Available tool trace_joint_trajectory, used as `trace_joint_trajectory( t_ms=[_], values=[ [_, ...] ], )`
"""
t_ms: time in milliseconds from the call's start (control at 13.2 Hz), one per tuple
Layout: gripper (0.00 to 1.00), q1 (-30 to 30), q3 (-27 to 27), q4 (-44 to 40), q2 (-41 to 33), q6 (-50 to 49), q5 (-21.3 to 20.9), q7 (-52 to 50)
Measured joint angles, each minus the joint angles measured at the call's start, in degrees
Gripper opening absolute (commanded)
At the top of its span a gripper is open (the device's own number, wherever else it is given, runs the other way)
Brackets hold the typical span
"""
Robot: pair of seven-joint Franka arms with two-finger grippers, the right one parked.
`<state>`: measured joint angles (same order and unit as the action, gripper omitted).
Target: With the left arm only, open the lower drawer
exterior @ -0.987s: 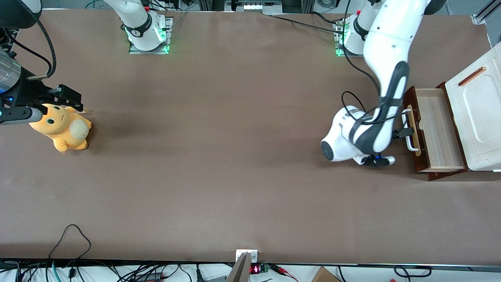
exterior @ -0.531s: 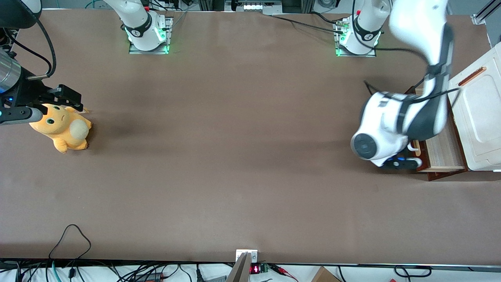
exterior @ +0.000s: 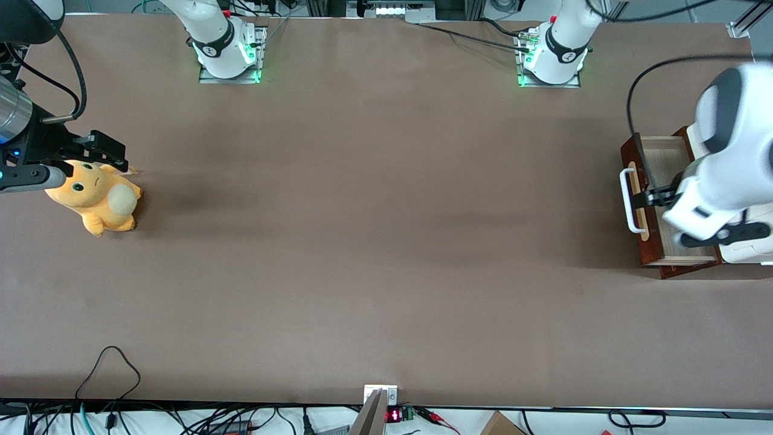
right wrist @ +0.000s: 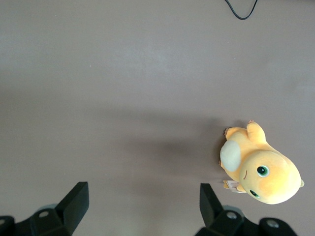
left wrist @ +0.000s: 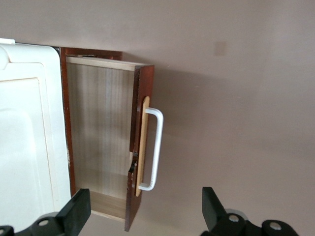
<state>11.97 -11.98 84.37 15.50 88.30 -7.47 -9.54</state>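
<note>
Reddish-brown, the lower drawer stands pulled out at the right edge of the frame, its light wood inside showing and its white loop handle free. Above it hangs the left arm; the gripper has its fingers spread wide apart, holding nothing.

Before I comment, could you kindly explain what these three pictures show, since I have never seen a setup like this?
Two robot arms share a brown table. One picture looks down from the front; the other two come from cameras on each arm's wrist. The left arm hangs above the lower drawer, which stands pulled out, its white handle free. Its gripper has the jaws spread wide and holds nothing. A white cabinet sits over the drawer. Toward the parked arm's end lies an orange plush toy.
</note>
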Motion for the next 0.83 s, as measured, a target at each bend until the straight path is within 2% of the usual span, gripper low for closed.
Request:
trace_joint_trajectory(
  t_ms=[228, 304, 380, 607, 759, 835],
  values=[
    [1.0, -1.9, 1.3, -0.9, -3.1, 1.9, 8.0, 0.7],
    [1.0, -2.5, 3.3, -1.0, -3.4, 4.4, 8.7, 0.8],
    [1.0, -3.1, 5.9, -1.0, -3.4, 5.8, 7.9, 0.8],
    [1.0, -7.8, 15.3, -1.0, -3.6, 5.6, 1.5, 1.0],
    [1.0, -11.8, 18.2, -1.0, -4.4, 5.3, 2.0, 3.2],
    [1.0, -13.3, 18.2, -1.0, -4.8, 5.3, 4.7, 4.1]
  ],
)
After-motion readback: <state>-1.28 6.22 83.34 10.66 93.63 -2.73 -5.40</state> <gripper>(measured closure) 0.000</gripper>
